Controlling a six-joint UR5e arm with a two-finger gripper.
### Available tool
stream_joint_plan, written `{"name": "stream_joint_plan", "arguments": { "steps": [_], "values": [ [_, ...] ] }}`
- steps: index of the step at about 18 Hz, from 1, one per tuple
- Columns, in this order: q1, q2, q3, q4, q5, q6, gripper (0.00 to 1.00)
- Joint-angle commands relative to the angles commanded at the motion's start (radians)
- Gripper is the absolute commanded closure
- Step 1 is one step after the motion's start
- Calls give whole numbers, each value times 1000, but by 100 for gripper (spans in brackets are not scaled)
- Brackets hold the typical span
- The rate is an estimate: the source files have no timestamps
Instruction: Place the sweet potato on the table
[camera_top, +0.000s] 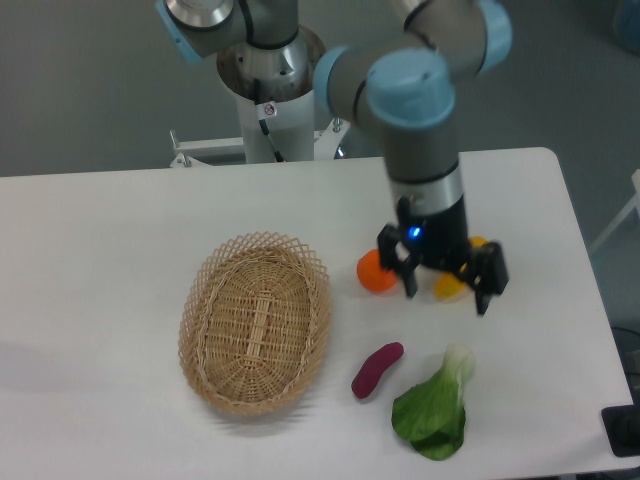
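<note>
The sweet potato (376, 369) is a small dark reddish-purple tuber lying on the white table (110, 260), between the wicker basket and the green leafy vegetable. My gripper (446, 292) hangs above the table to the upper right of the sweet potato, well apart from it. Its two black fingers are spread open and hold nothing.
An oval wicker basket (256, 322) sits left of the sweet potato. A round orange fruit (376, 272) and a yellow-orange vegetable (450, 284) lie right behind the gripper fingers. A green leafy vegetable (434, 408) lies near the front edge. The robot base (268, 90) stands at the back.
</note>
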Motion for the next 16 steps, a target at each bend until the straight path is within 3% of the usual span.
{"name": "stream_joint_plan", "arguments": {
  "steps": [5,10,16],
  "values": [
    [78,6,3,-19,-21,220,0],
    [198,26,-5,-19,-147,344,0],
    [209,37,-12,-20,-149,367,0]
  ]
}}
